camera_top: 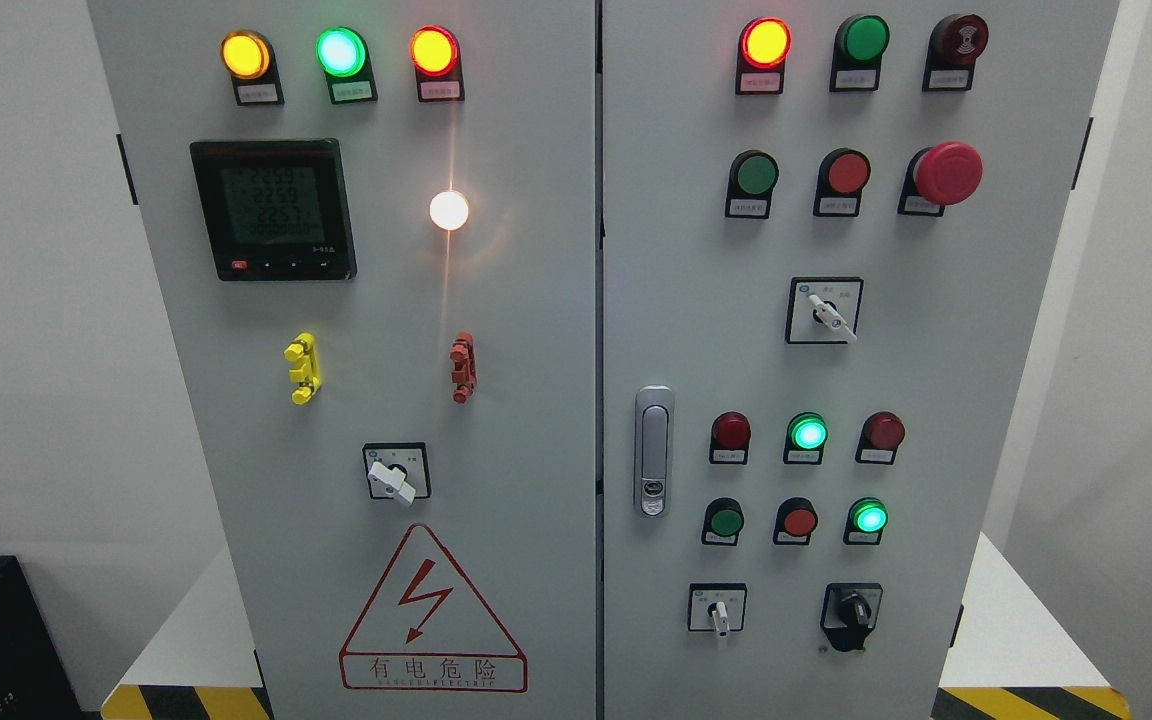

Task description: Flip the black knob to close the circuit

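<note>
Two grey cabinet doors (536,420) fill the head view, and neither robot hand appears in it, so their finger state cannot be told. The black knob (851,612) sits at about five o'clock on the right door, low down, its handle pointing roughly to six o'clock. At nine o'clock from it, on the same row, is a white-handled selector (718,610), pointing straight down. Above the knob, two green lamps (808,433) glow, one at twelve o'clock in the upper row, the other just over it. A red mushroom button (947,173) stands at one o'clock on that door. The door latch (653,450) is at nine o'clock on it. On the left door, a digital meter (273,210) sits at ten o'clock, and a triangular warning sign (433,615) at six o'clock.
</note>
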`<state>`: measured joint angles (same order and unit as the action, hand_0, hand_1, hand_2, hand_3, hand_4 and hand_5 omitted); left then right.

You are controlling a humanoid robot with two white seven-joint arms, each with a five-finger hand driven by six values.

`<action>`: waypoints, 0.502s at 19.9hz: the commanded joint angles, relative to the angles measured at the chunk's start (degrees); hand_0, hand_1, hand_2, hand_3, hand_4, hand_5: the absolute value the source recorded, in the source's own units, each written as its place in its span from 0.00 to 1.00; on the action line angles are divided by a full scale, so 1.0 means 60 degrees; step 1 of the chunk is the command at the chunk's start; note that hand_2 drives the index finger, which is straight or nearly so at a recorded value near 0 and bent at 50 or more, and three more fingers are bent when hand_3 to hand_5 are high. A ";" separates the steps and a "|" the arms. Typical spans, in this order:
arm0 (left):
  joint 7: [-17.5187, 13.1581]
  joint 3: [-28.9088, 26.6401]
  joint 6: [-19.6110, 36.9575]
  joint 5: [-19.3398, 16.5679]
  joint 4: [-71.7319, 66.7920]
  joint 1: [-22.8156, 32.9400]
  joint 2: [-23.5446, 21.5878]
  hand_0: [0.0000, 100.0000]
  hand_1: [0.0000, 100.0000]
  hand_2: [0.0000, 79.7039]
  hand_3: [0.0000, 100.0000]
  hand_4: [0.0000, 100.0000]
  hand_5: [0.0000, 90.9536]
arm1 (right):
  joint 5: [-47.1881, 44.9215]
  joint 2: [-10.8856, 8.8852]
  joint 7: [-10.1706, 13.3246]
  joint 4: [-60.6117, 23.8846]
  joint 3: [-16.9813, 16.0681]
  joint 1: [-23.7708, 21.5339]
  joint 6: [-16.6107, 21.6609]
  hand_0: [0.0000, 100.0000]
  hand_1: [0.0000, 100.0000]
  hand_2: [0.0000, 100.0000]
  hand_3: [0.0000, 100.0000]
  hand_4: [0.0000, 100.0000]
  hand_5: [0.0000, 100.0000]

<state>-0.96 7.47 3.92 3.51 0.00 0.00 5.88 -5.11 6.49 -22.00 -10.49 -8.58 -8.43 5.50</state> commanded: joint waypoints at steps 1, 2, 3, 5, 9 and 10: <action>-0.0001 0.0000 0.0005 0.0000 0.0220 0.0205 0.0002 0.12 0.56 0.00 0.00 0.00 0.00 | 0.0001 0.0016 0.0005 0.0006 0.0082 0.0057 -0.0008 0.00 0.13 0.00 0.00 0.00 0.00; -0.0001 0.0000 0.0005 0.0000 0.0220 0.0205 -0.0012 0.12 0.56 0.00 0.00 0.00 0.00 | 0.0001 0.0016 0.0005 0.0006 0.0097 0.0057 -0.0008 0.00 0.13 0.00 0.00 0.00 0.00; -0.0001 0.0000 0.0005 0.0000 0.0220 0.0205 -0.0013 0.12 0.56 0.00 0.00 0.00 0.00 | 0.0001 0.0002 0.0005 0.0006 0.0097 0.0057 -0.0008 0.00 0.13 0.00 0.00 0.00 0.00; -0.0001 0.0000 0.0005 0.0000 0.0220 0.0205 0.0002 0.12 0.56 0.00 0.00 0.00 0.00 | 0.0001 0.0002 0.0005 0.0006 0.0184 0.0057 -0.0008 0.00 0.13 0.00 0.00 0.00 0.00; -0.0001 0.0000 0.0005 0.0000 0.0220 0.0205 0.0002 0.12 0.56 0.00 0.00 0.00 0.00 | 0.0001 0.0002 0.0020 -0.0038 0.0243 0.0100 0.0007 0.00 0.13 0.00 0.00 0.00 0.00; -0.0001 0.0000 0.0005 0.0000 0.0220 0.0205 0.0002 0.12 0.56 0.00 0.00 0.00 0.00 | 0.0001 0.0002 0.0035 -0.0053 0.0243 0.0173 0.0007 0.00 0.13 0.00 0.00 0.00 0.00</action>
<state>-0.96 7.47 3.93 3.52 0.00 0.00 5.87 -5.10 6.52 -21.95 -10.45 -7.95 -8.05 5.50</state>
